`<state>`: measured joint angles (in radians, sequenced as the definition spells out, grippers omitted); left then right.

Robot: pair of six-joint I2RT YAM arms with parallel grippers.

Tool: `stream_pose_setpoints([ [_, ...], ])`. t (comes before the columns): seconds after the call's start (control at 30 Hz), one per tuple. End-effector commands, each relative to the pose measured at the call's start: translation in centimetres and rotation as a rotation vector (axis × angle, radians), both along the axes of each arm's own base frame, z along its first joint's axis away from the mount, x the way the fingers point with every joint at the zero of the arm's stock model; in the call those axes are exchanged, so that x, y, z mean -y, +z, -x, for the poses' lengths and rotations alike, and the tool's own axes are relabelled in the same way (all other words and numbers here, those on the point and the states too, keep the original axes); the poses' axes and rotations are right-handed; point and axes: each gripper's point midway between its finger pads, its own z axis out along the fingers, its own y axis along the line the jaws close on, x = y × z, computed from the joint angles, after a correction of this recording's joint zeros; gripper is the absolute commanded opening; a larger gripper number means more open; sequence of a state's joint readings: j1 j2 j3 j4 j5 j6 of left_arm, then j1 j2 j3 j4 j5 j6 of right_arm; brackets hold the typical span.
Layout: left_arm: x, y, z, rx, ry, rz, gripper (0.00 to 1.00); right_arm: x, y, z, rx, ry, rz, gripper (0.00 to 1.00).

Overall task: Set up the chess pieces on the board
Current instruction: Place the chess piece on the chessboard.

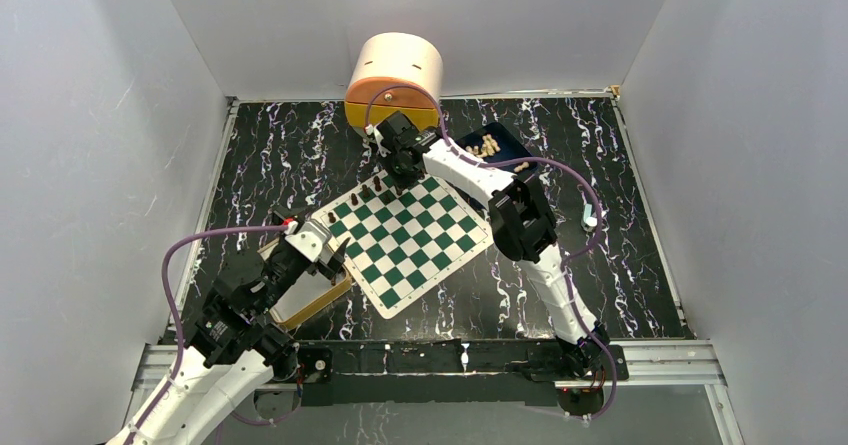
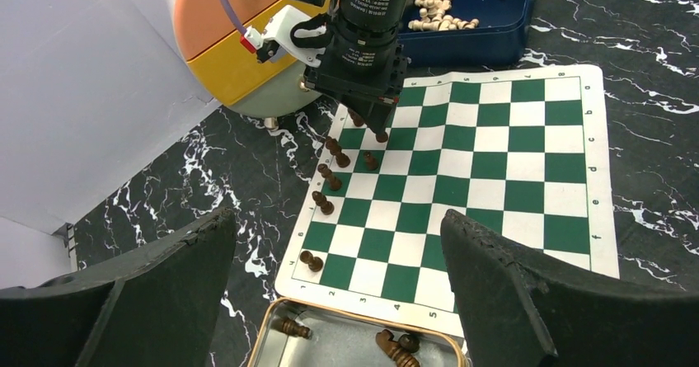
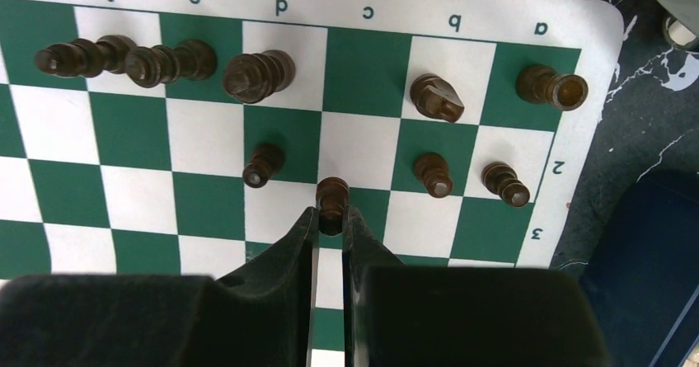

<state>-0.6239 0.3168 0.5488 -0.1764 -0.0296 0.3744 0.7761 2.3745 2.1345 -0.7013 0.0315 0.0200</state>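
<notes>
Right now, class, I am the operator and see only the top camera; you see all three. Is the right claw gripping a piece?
Observer: Yes. The right claw is shut on a dark pawn, at the c file about where rows 2 and 3 meet.
Operator: Which second-row squares have pawns?
Observer: Three: the a2 pawn, the b2 pawn and the d2 pawn.
Operator: Is anything left in the tray by the left arm?
Observer: Yes, a few dark pieces lie in the tray, below the open left claw.
</notes>
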Motion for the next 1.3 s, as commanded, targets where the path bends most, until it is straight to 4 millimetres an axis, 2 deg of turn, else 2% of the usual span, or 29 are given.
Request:
stream_pose_setpoints([
  [0.0,-0.2,0.2,-0.1,0.01,0.011,-0.004,0.91,-0.1,1.2,-1.0,0.05,-0.003,0.009,0.15],
  [0.47,0.0,-0.1,-0.2,0.0,0.004,-0.011,0.91,-0.5,-0.1,-1.6,0.058,-0.008,0.01,0.16],
  [1.27,0.2,-0.4,-0.2,-0.008,-0.009,-0.021,0.91,-0.8,0.0,-2.5,0.095,0.007,0.013,0.16],
])
